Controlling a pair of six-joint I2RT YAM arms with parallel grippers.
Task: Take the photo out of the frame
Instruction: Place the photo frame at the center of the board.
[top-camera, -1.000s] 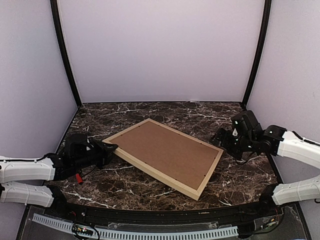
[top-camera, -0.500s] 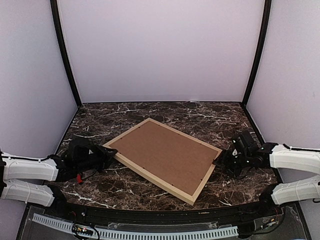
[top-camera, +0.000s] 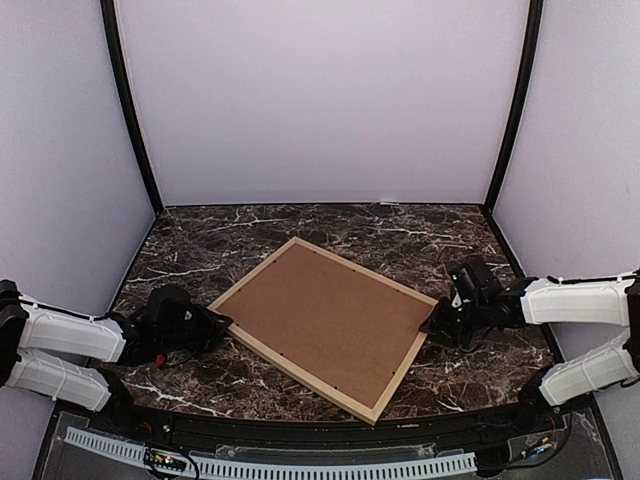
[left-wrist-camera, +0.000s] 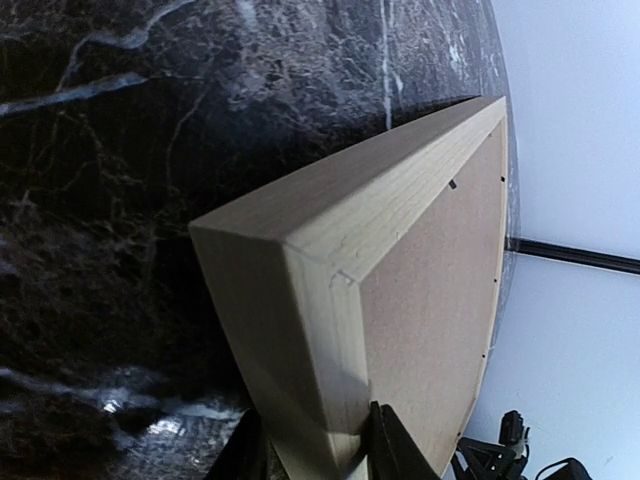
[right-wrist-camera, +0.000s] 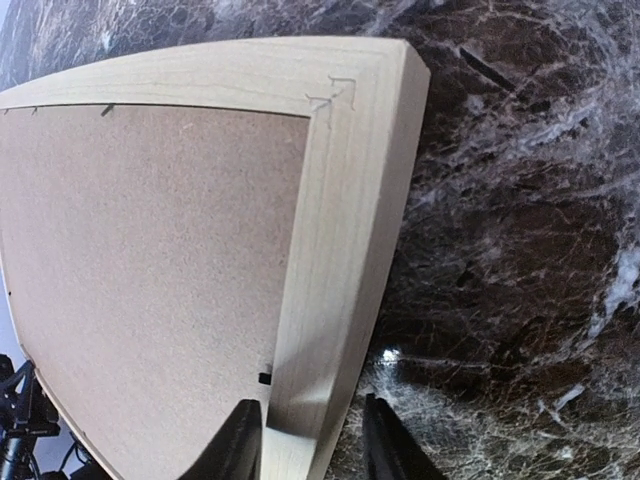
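The left end effector clamps the frame at 9 o'clock; the right end effector straddles 3 o'clock, perhaps unclamped, so lifting could twist it loose.

You count: one frame, light wood. One backing board, brown, inside it. Two arms: left arm at left, right arm at right. Two grippers: left gripper, right gripper. Two fingers per wrist view, four total. One table, dark marble. Small dark clips along board edge: too small for you to count.
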